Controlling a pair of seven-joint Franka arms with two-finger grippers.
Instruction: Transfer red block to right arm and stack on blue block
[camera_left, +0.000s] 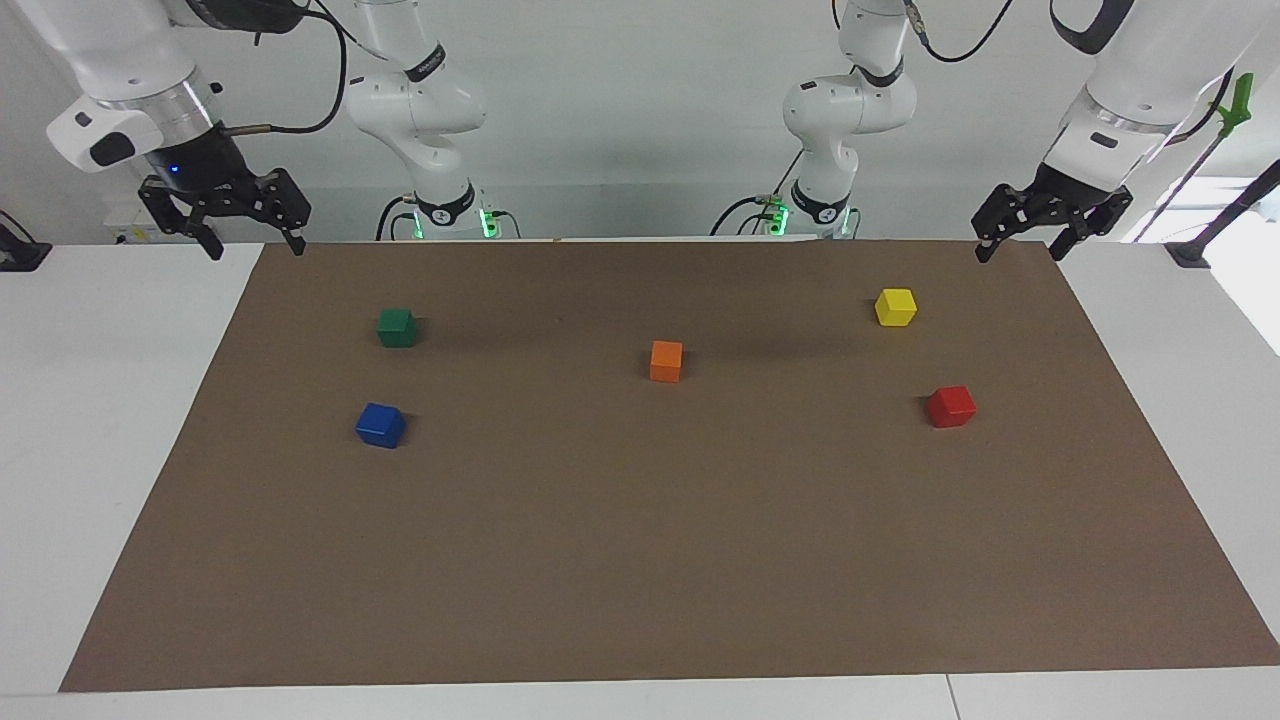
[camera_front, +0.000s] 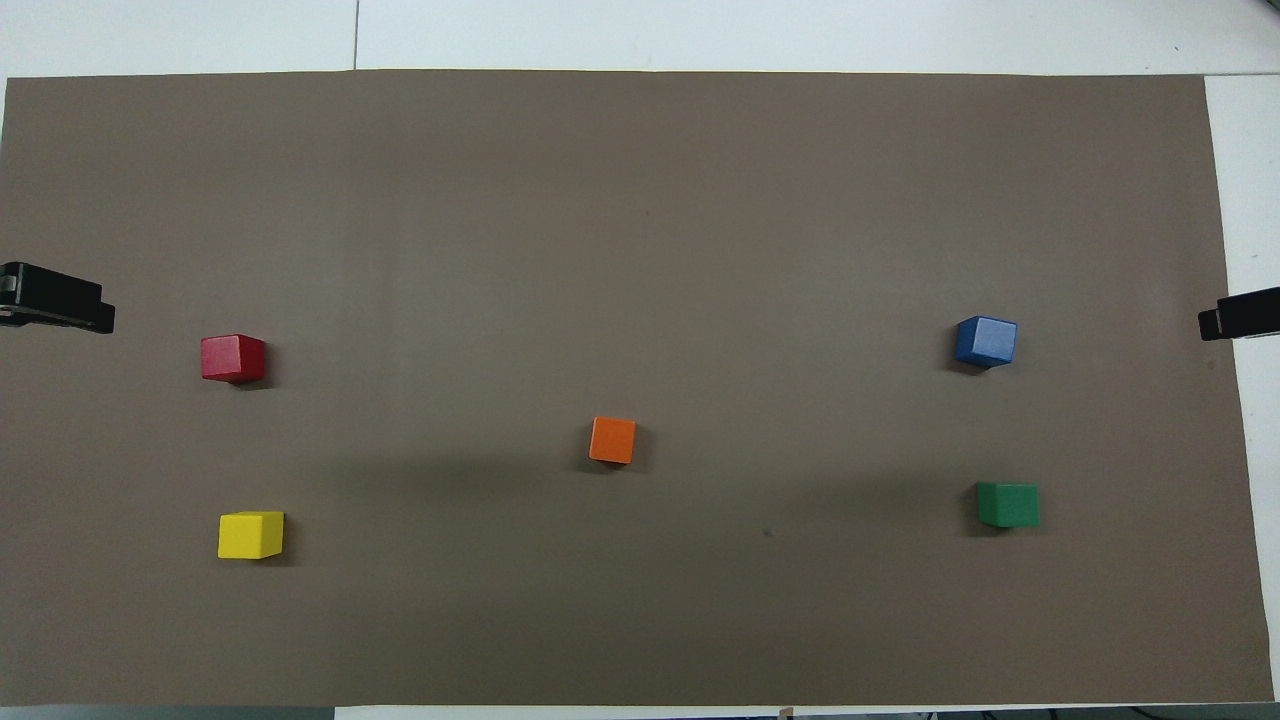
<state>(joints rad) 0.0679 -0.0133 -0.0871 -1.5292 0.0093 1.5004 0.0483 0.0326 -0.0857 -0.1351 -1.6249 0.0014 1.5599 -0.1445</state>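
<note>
The red block (camera_left: 951, 406) (camera_front: 233, 358) sits on the brown mat toward the left arm's end of the table. The blue block (camera_left: 381, 425) (camera_front: 986, 341) sits toward the right arm's end. My left gripper (camera_left: 1020, 243) hangs open and empty over the middle of the mat's edge at its own end, well above and apart from the red block. My right gripper (camera_left: 252, 240), with its blue light on, hangs open and empty over the middle of the mat's edge at its own end. In the overhead view only a black tip shows at each side edge (camera_front: 58, 298) (camera_front: 1240, 313).
A yellow block (camera_left: 895, 306) (camera_front: 250, 534) lies nearer to the robots than the red one. A green block (camera_left: 397, 327) (camera_front: 1008, 504) lies nearer to the robots than the blue one. An orange block (camera_left: 666, 360) (camera_front: 612, 440) sits mid-mat (camera_left: 640, 560).
</note>
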